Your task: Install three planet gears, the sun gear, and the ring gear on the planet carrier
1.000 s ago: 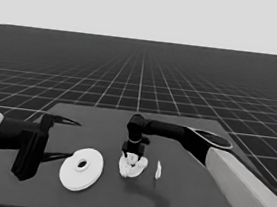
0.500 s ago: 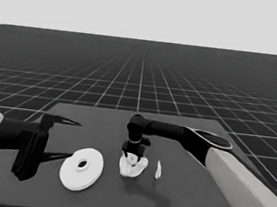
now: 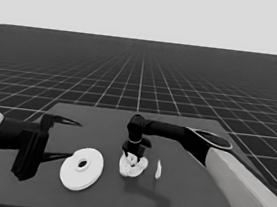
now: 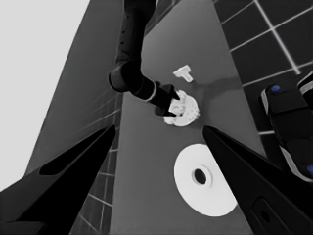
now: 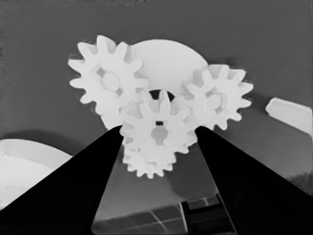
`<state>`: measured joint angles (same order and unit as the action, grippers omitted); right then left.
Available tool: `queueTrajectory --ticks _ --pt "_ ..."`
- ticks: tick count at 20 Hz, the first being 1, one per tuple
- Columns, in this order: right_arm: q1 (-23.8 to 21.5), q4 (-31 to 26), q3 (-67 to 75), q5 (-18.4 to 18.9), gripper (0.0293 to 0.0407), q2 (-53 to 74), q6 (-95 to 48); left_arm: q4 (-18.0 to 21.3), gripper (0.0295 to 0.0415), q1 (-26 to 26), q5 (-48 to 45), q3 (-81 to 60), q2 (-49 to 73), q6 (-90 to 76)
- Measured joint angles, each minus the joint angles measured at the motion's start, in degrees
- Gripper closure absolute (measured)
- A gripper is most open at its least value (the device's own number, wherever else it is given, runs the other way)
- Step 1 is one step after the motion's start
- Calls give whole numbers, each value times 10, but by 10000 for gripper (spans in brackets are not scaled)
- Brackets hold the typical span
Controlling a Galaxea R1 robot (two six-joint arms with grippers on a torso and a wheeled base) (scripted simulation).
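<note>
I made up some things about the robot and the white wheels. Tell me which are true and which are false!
1. The right pincer is at the smaller round part. True.
2. The larger round part sits on top of the gears. False: it lies alone, beside them.
3. A toothed gear sits between the right pincer's fingers. True.
4. The left pincer holds the thin white piece. False: that piece lies on the table, and the left pincer waits over the table's left end.

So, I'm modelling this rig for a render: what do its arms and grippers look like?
Each arm is black near the gripper and pale grey farther back. The right arm has a rounded black elbow joint. The left gripper and right gripper each carry two long, pointed black fingers. No cables or markings show.
</note>
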<state>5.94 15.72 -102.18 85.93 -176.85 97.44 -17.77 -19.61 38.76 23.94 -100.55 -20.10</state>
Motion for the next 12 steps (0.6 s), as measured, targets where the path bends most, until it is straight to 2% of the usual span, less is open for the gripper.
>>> queueTrajectory --ticks 12 --pt "1 0 0 0 391 0 72 0 326 0 0 0 0 0"
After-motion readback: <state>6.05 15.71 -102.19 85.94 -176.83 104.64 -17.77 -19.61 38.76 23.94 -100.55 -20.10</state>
